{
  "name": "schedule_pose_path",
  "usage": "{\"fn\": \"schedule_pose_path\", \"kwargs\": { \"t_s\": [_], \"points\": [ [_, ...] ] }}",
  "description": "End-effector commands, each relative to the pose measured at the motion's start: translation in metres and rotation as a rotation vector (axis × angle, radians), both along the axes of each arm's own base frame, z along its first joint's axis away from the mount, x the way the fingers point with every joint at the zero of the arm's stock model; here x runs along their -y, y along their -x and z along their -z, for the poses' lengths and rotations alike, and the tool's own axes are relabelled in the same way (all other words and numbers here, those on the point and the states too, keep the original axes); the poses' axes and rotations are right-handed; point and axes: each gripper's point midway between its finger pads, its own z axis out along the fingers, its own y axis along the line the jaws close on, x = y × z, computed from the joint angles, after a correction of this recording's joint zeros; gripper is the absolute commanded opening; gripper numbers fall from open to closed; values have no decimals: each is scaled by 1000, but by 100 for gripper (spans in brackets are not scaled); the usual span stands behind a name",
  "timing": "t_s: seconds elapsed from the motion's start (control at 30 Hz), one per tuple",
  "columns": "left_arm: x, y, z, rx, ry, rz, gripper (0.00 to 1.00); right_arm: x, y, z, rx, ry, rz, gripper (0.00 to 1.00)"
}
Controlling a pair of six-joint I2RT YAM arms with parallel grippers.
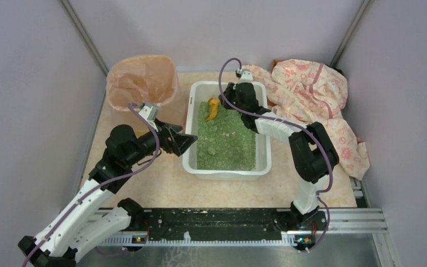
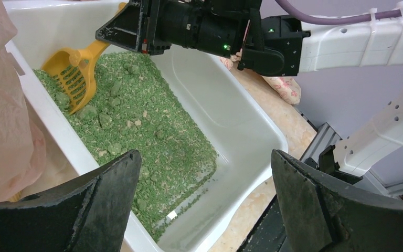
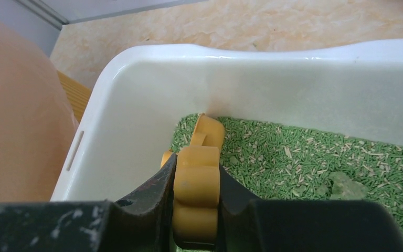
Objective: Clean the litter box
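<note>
White litter box (image 1: 226,174), green litter (image 1: 228,142), yellow scoop (image 1: 212,109)

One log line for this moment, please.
right gripper: shut on scoop handle | scoop: head in litter | left gripper: open, empty, by litter box rim

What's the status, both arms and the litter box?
Right gripper shut on scoop, head in the litter at far end. Left gripper open, empty, left of litter box. Clumps in litter; nothing in the way.

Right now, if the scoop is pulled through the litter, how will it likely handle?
The scoop looks like rigid moulded plastic: probably stiff and light. Its slots should shed loose litter. Its smooth handle might twist in the right gripper.
</note>
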Motion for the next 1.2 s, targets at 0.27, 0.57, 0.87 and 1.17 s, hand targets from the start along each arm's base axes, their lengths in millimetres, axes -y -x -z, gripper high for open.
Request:
{"fn": "schedule_pose_path", "kwargs": {
  "t_s": [0.27,0.57,0.87,1.17],
  "points": [
    [-1,4,-8,8,35,1,99,3,54,48,-196,-286,-176,0],
    [7,2,-8,-9,51,27,99,39,63,37,-199,-490,-186,0],
    [8,2,-9,-21,59,25,99,55,70,5,-156,-543,-180,0],
    [7,1,-10,-20,65,16,99,79,81,-41,-71,-553,-173,0]
  ]
}}
